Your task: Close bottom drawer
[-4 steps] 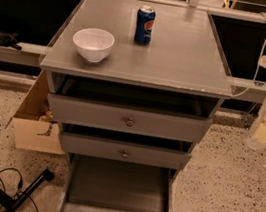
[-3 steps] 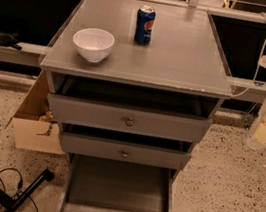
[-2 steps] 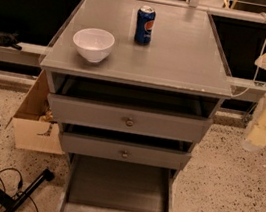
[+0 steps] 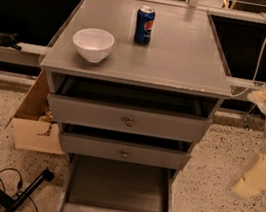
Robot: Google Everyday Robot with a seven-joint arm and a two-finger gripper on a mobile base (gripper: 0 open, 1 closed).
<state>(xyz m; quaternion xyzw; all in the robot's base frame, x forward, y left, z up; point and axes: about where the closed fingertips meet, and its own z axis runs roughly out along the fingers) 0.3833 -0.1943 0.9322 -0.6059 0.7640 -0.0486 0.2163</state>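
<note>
The bottom drawer (image 4: 119,189) is the lowest of three grey drawers and is pulled far out. Its deep box and worn floor show, and its front panel runs along the bottom edge of the view with the knob out of sight. My gripper (image 4: 259,176) is a blurred cream shape at the right edge. It hangs beside the cabinet at a height above the cabinet top, apart from all the drawers and holding nothing that I can see.
The middle drawer (image 4: 124,152) and top drawer (image 4: 128,120) each stand slightly out. A white bowl (image 4: 93,43) and a blue soda can (image 4: 144,25) sit on the cabinet top (image 4: 181,60). A cardboard box (image 4: 34,122) and black cables (image 4: 12,189) lie on the floor at the left.
My arm and gripper at the right edge have come down lower beside the cabinet. The drawers, bowl and can have not moved.
</note>
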